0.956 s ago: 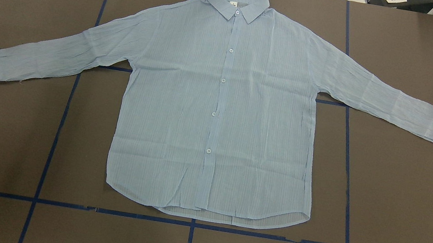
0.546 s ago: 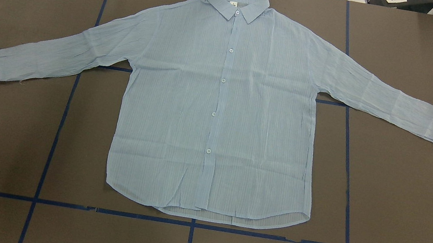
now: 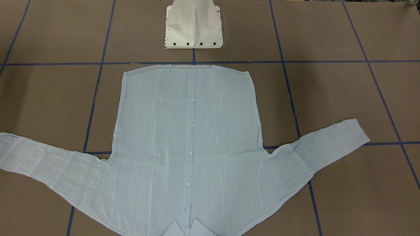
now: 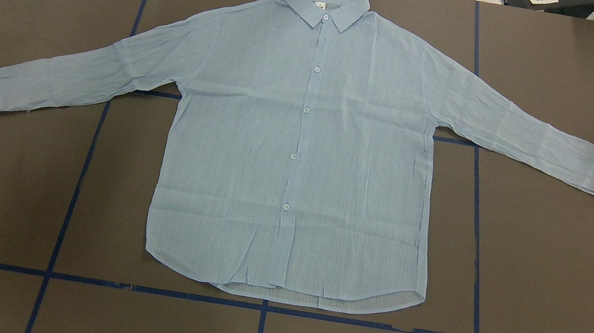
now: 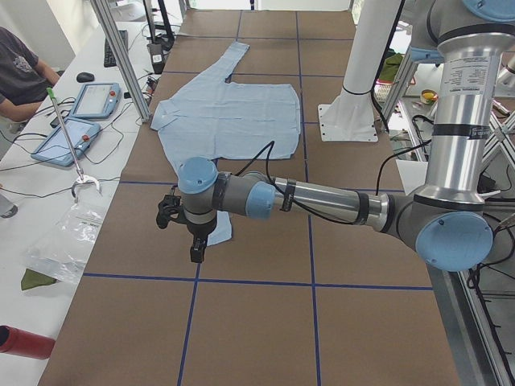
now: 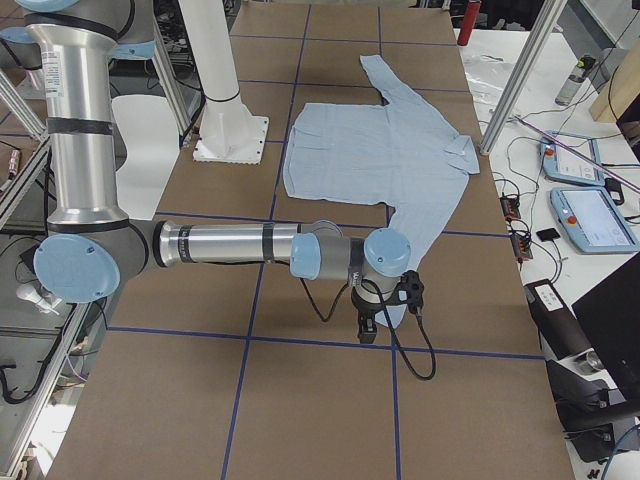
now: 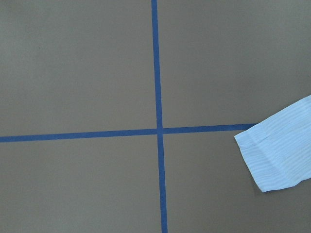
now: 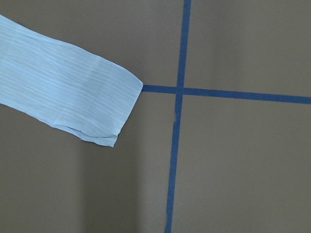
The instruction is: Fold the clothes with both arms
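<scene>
The pale blue striped shirt [image 4: 300, 149] lies flat and buttoned, front up, collar at the far edge, both sleeves spread out sideways; it also shows in the front view [image 3: 187, 147]. In the exterior left view my left gripper [image 5: 196, 254] points down over the near sleeve's cuff. In the exterior right view my right gripper [image 6: 367, 332] points down over the other cuff. I cannot tell whether either is open or shut. The left wrist view shows one cuff [image 7: 277, 155] at its right edge. The right wrist view shows the other cuff [image 8: 97, 109]. No fingers show in either.
The brown table mat carries a grid of blue tape lines [image 4: 263, 307]. The white pedestal base [image 3: 193, 29] stands just in front of the shirt's hem. A side bench with tablets [image 5: 72, 133], a seated person and a red cylinder [image 5: 24, 342] runs along the far edge.
</scene>
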Controlling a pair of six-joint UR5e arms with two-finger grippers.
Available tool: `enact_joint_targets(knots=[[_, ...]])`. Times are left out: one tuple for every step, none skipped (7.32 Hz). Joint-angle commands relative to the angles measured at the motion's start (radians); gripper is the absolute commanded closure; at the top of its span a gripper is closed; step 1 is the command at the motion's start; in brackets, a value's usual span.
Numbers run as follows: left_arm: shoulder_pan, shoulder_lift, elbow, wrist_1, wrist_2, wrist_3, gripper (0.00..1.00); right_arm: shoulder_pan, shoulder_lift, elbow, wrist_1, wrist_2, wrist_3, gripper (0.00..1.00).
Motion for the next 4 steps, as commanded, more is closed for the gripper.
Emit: enact_joint_targets(knots=[[0.005,0.003,0.011,-0.062,-0.001,0.0,0.0,-0.023,0.011,-0.119,0.193,0.034,0.001,0.0],[0.005,-0.005,0.005,-0.097,-0.001,0.0,0.0,-0.037,0.014,-0.164,0.273,0.033,0.017,0.0],[0.005,-0.006,0.003,-0.146,-0.002,0.001,0.0,-0.075,0.031,-0.196,0.348,0.03,0.146,0.0],[0.005,-0.002,0.003,-0.151,-0.002,0.007,0.0,-0.124,0.033,-0.209,0.45,0.021,0.29,0.0]])
